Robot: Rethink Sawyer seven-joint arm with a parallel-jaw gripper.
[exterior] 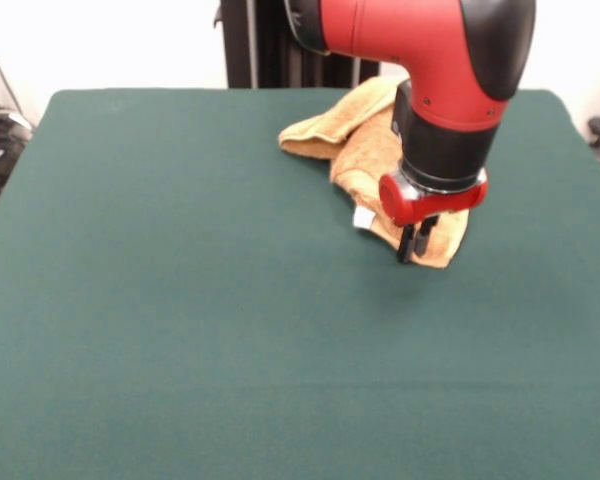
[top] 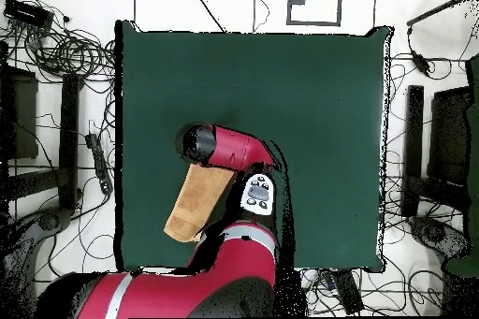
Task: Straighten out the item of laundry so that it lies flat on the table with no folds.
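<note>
Lying bunched and folded near the far edge of the green table (exterior: 180, 330), the orange-yellow towel (exterior: 355, 135) sits beneath the gripper (exterior: 417, 240), whose fingers look pressed together over its near corner.

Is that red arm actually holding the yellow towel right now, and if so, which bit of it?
Cannot be told. The gripper is down at the towel's near corner, by the white tag, but neither view shows whether it has pinched the cloth.
</note>
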